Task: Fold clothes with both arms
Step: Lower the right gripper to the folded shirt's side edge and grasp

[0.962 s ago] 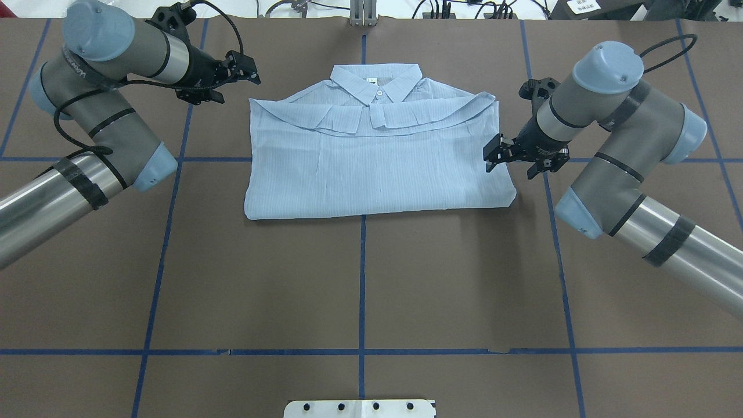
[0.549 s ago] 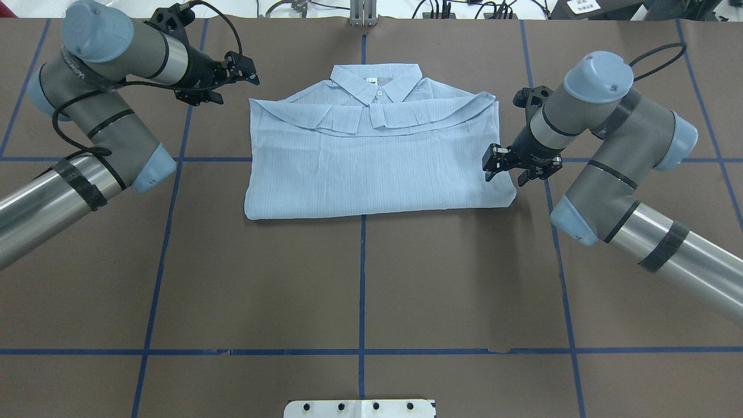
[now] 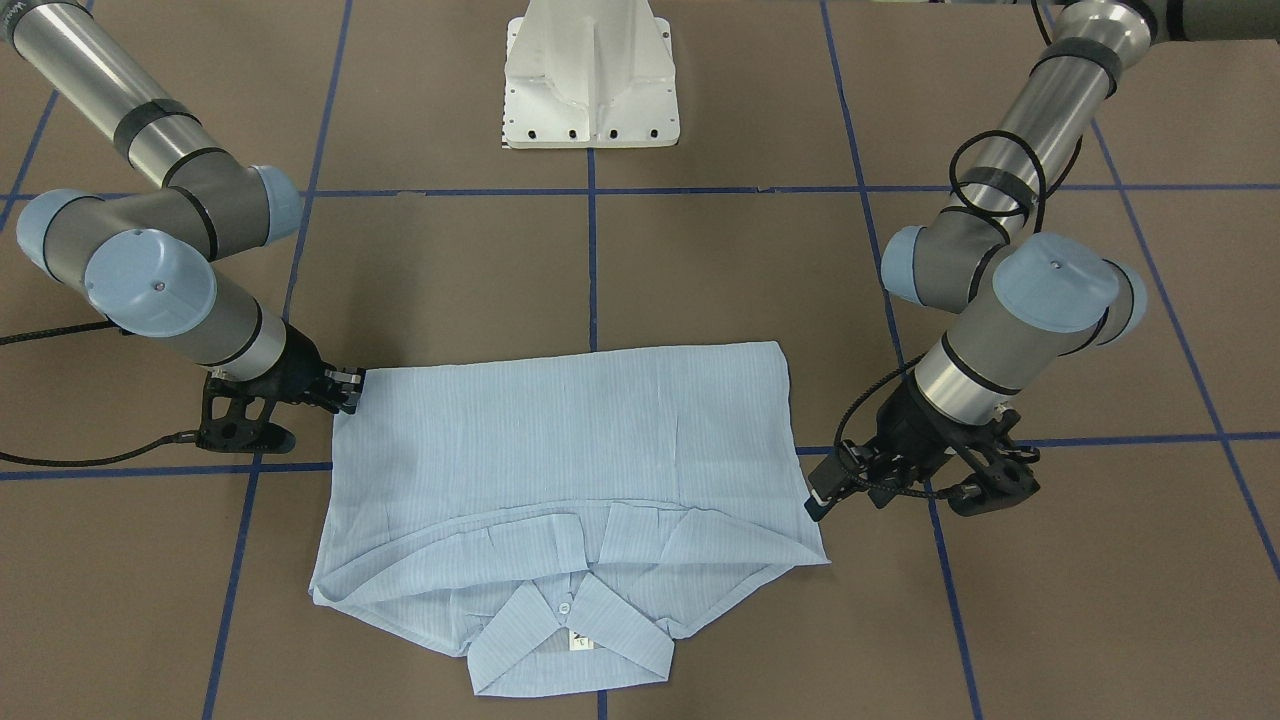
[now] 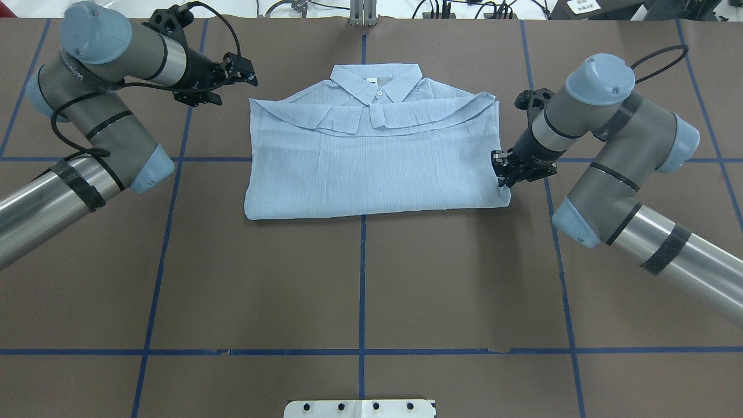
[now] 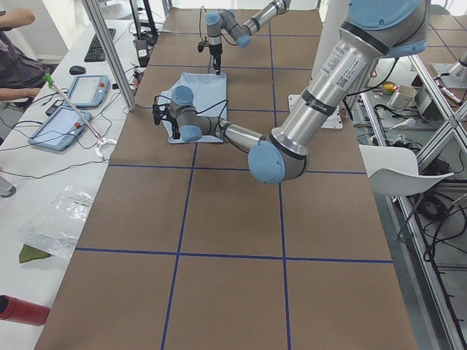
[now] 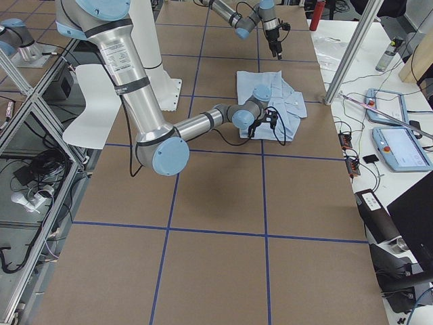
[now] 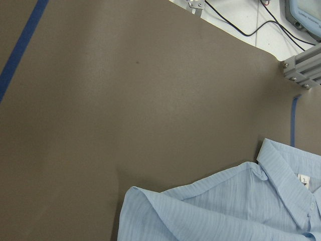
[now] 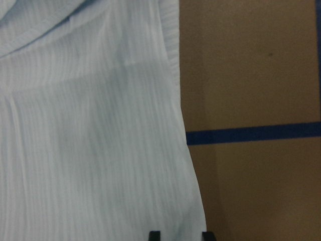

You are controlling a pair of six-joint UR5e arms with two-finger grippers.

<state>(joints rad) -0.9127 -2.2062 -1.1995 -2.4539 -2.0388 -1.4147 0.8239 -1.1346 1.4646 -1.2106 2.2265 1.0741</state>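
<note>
- The folded shirt [image 4: 371,151] is being shown flat on the brown table [image 4: 360,290], collar farthest from the robot.
- Its right edge is being pinched by the right gripper [image 4: 506,174], jaws closing.
- The left gripper [image 4: 246,67] is being held beside the shoulder, jaws apart.
- A neck label is being shown by the front, top and left wrist views.

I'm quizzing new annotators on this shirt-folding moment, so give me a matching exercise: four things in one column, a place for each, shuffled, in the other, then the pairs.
Things:
1. left gripper
2. right gripper
3. shirt collar
4. white pedestal base

Places:
A. at the table's near edge, by the robot
B. at the shirt's folded lower corner
C. off the cloth, beside the shirt's shoulder
D. at the shirt's far end, away from the robot

Pairs: 1-C, 2-B, 3-D, 4-A
</note>
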